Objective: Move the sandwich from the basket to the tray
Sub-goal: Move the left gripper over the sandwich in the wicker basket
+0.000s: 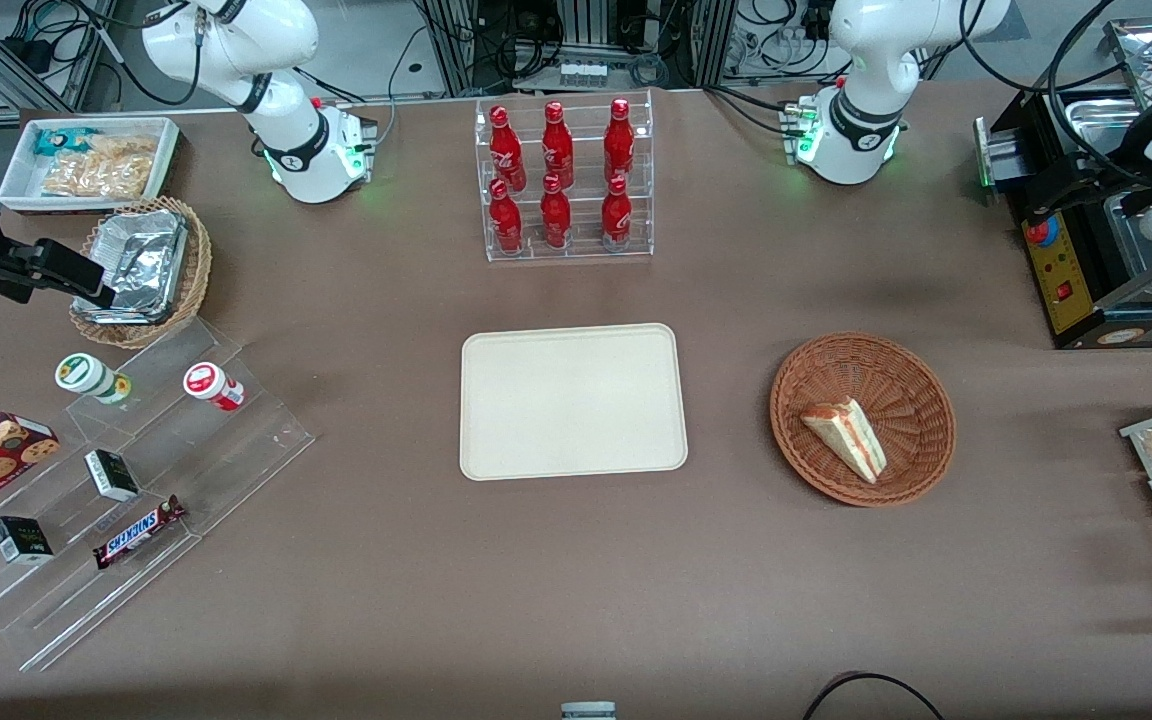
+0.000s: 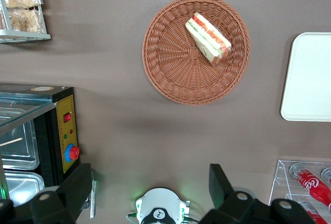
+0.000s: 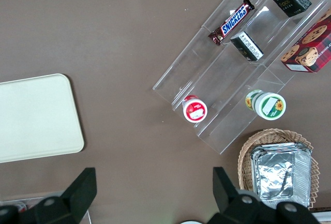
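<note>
Clearly the sandwich (image 1: 848,435) is the delicate part of this job: a light wedge of soft white bread with pink-red and green filling layers, likely to dent or shed its filling if I squeeze hard. It lies on its side in the basket (image 1: 911,370), at the lower centre of that round bowl in the front view, pointing toward the rim nearest the camera. I judge the best hold is across the two flat bread faces, near the thick end of the wedge, closing gently so the layers stay stacked.

My gripper (image 2: 150,195) hangs high above the tabletop (image 1: 576,570), its fingers spread wide and holding nothing, well apart from the basket.

That basket is shallow, reddish-brown woven wicker with a ribbed, grippy weave, so the bread should not slide, though the sloped wall may crowd one finger. Toward the middle of the front view sits the tray (image 1: 496,440), flat cream-beige plastic, smooth, with rounded corners and a low raised rim; its surface is bare. A matte brown covering spreads over the tabletop.
</note>
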